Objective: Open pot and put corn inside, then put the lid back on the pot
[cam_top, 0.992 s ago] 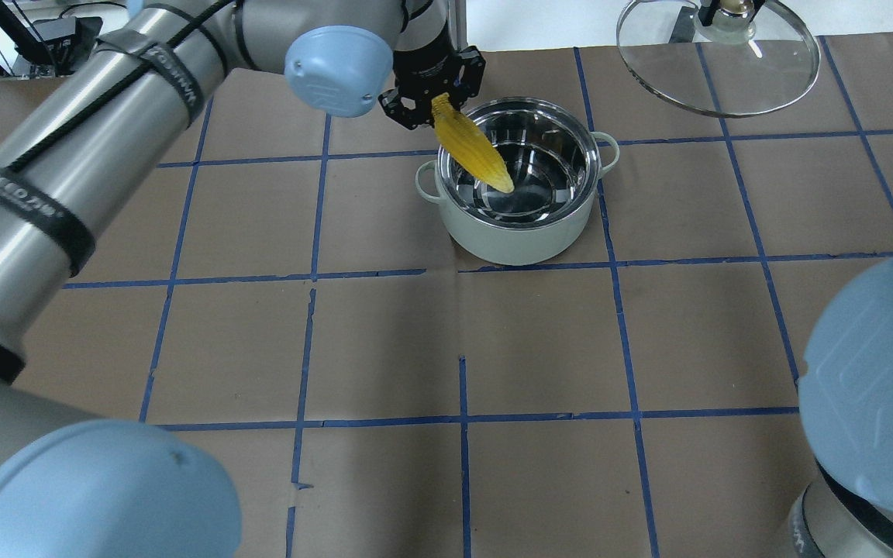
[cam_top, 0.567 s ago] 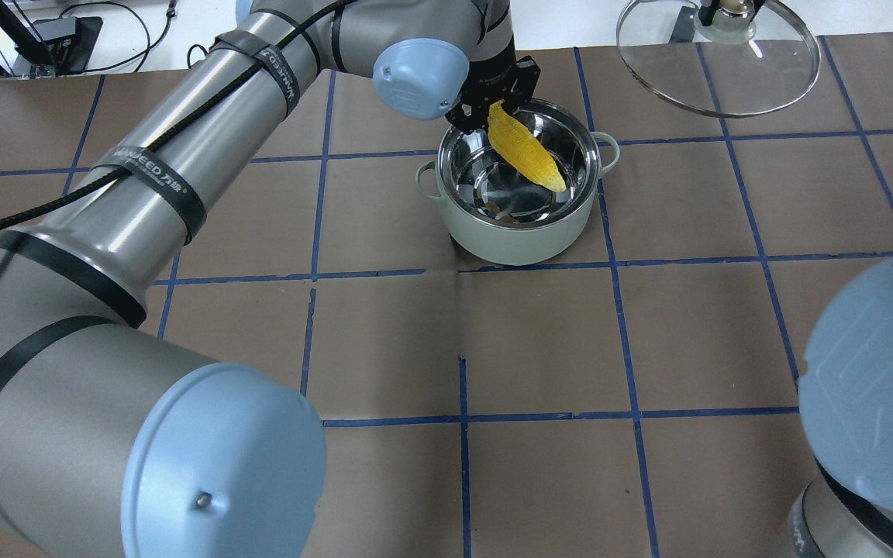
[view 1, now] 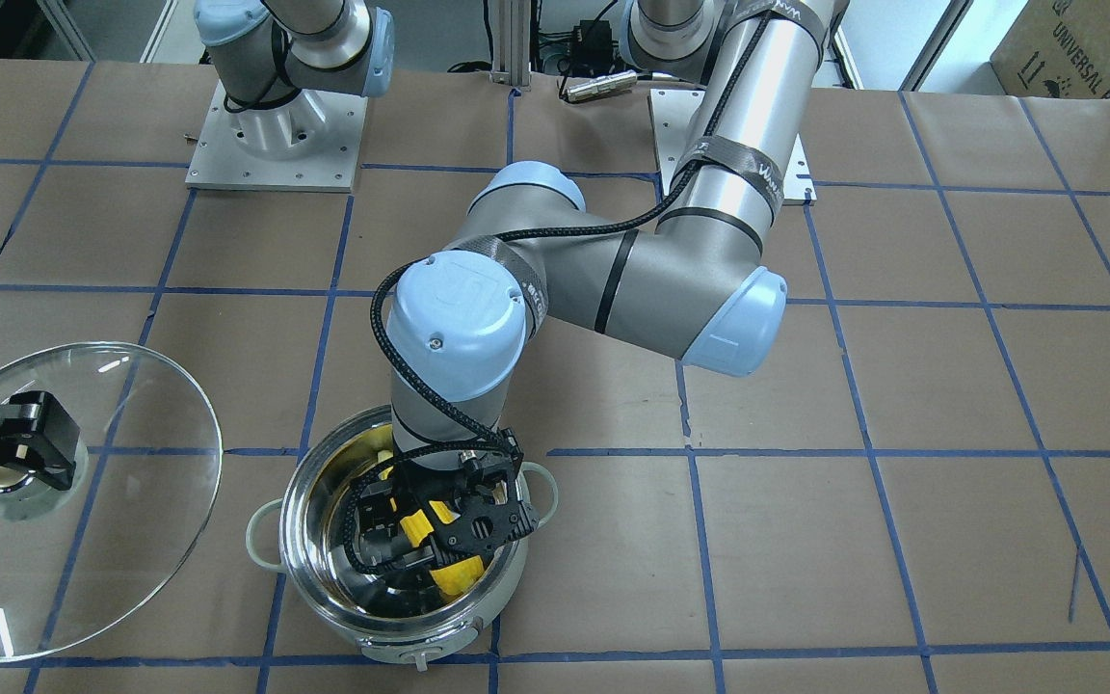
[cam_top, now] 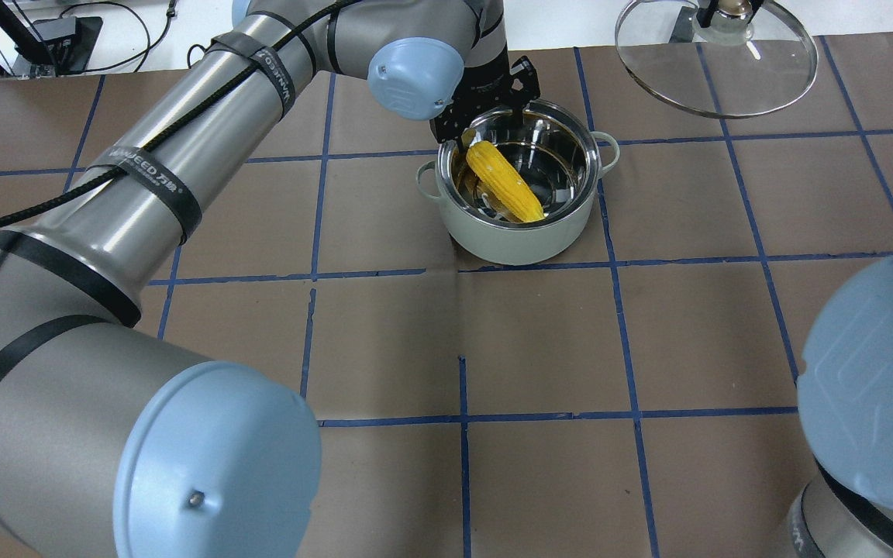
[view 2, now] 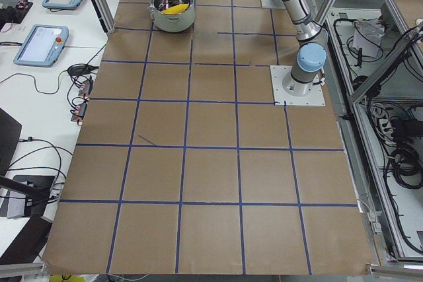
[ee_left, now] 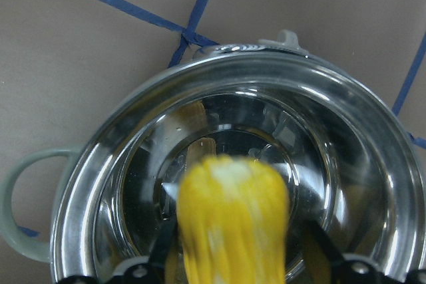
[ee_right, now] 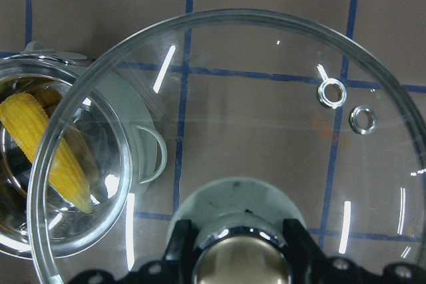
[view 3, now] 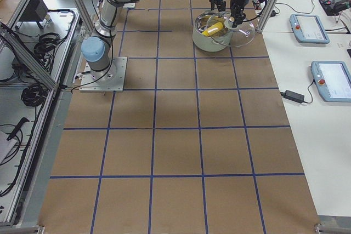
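Jaws spread just clear of it, the left gripper (cam_top: pixel 491 124) hangs over the pot (cam_top: pixel 520 244), where the corn (cam_top: pixel 505 182) leans tip-down inside (blurred at the wrist, probably dropping), while the right gripper (ee_right: pixel 241 237) clamps the lid (cam_top: pixel 764 77) by its knob (ee_right: pixel 243 264), holding it aloft and aside to leave the mouth free.

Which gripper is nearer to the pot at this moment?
Left. The left gripper hangs over the pot, its fingers reaching inside at the upper end of the corn. The right gripper is off to the pot's side, clamped on the lid knob.
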`<state>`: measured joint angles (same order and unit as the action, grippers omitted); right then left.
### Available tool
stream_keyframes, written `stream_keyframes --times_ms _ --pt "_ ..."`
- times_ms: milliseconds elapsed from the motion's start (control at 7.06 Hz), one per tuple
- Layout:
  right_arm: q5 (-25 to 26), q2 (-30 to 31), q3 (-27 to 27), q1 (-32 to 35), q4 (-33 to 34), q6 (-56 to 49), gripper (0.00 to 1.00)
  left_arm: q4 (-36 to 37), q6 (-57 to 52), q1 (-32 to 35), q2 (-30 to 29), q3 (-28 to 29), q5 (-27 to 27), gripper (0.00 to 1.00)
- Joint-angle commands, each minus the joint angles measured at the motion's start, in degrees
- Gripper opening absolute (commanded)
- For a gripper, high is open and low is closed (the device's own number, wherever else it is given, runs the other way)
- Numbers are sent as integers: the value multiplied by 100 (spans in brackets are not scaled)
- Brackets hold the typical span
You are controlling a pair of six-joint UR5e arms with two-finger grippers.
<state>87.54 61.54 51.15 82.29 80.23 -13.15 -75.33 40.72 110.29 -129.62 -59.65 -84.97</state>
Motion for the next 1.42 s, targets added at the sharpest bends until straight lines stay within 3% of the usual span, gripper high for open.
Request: stream_keyframes --times_ms 0,142,425,567,992,1276 --pt "9 16 0 76 45 31 10 -627 -1025 -409 277 -11 -11 100" --pt "18 -89 0 285 132 119 10 -1311 -2049 -742 523 -11 -80 100" --pt "132 -300 9 969 554 757 10 -2227 -2840 -1358 980 -20 -221 100" --pt "262 -414 18 1199 659 1292 10 -2623 -3181 -1535 1148 -116 -735 100" --pt "308 -494 271 1877 590 2043 10 -2401 -3334 -1800 2052 -1491 -890 100" --pt "273 -486 796 1939 852 2062 9 -1907 -3562 -1923 2369 -1961 -889 100"
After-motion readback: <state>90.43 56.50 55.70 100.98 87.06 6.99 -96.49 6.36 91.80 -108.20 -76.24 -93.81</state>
